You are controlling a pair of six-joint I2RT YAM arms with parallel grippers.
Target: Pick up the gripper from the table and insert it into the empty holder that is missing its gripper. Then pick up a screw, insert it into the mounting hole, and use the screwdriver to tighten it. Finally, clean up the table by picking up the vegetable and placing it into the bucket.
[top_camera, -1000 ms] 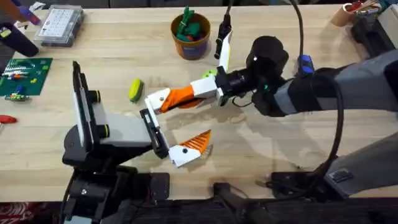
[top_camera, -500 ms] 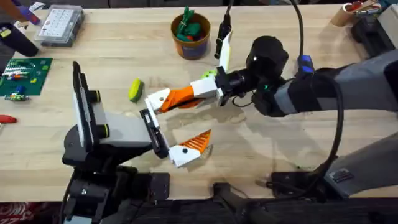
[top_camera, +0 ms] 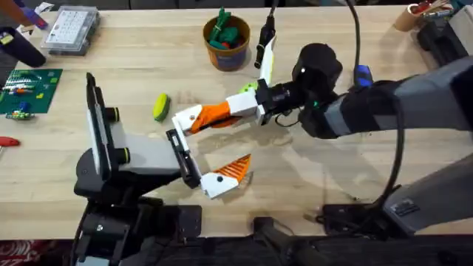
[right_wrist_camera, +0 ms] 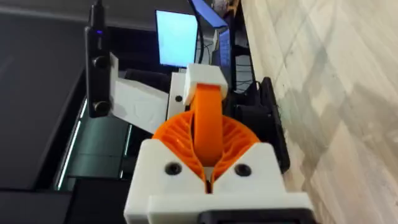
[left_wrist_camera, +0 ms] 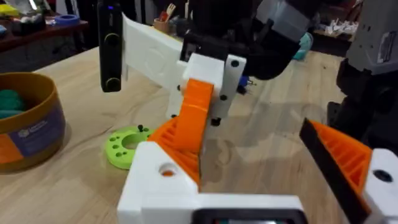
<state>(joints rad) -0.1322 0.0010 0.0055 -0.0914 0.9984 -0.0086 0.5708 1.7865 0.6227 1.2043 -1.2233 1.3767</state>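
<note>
My right gripper (top_camera: 205, 117) reaches in from the right, its long orange jaws shut on the gripper (top_camera: 188, 118), a small white block with an orange ribbed wedge. That block (left_wrist_camera: 160, 180) rests against the far end of the holder (top_camera: 182, 157), the black bracket plate on my left arm. I cannot tell whether it is seated. The holder's near end carries a mounted finger (top_camera: 224, 176). My left gripper (top_camera: 213, 146) stands open with nothing between its two ends. The yellow-green vegetable (top_camera: 161, 106) lies on the table left of the block. The bucket (top_camera: 227, 44) stands at the back, toys inside.
A green disc (top_camera: 247, 89) lies beside the right wrist. A clear parts box (top_camera: 71, 29) and a green circuit board (top_camera: 26, 89) sit at the far left, and a red tool (top_camera: 6, 140) lies at the left edge. A tan cup (top_camera: 409, 16) stands at the back right.
</note>
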